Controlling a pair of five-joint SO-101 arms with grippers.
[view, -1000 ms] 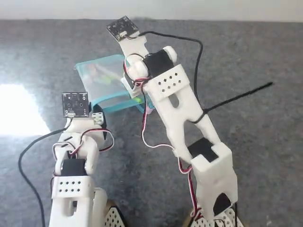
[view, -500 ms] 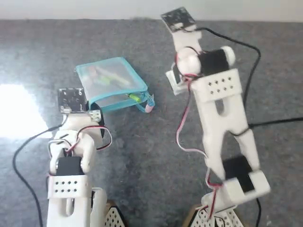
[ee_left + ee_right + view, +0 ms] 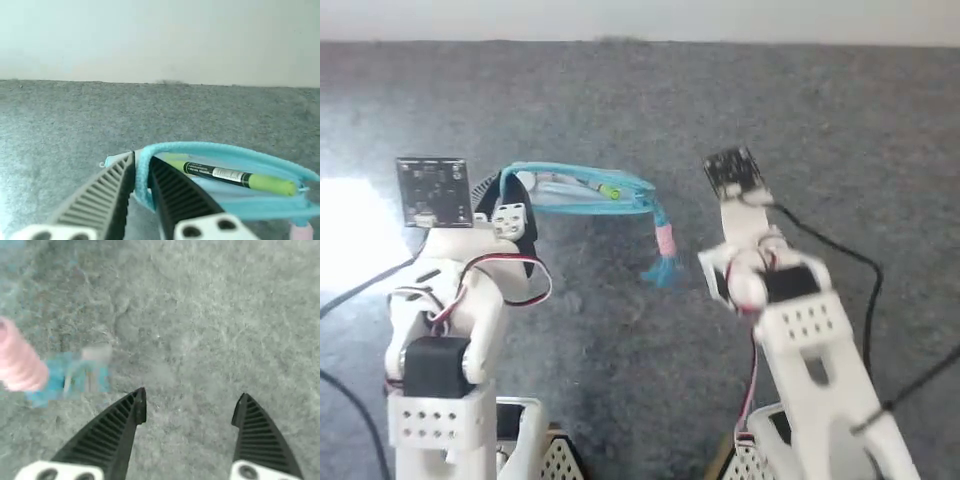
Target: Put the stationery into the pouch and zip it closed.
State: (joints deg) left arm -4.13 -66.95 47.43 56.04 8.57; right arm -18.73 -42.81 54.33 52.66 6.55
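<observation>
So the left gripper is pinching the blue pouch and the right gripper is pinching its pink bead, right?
Not quite. The left gripper does pinch the blue pouch, but the right gripper is open near the pink bead, holding nothing, as the right wrist view shows.

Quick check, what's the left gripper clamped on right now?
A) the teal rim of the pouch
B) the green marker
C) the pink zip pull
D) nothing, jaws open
A: in the left wrist view the left gripper is shut on the teal rim of the pouch, while the green marker lies inside the pouch, clear of the fingers.
</observation>
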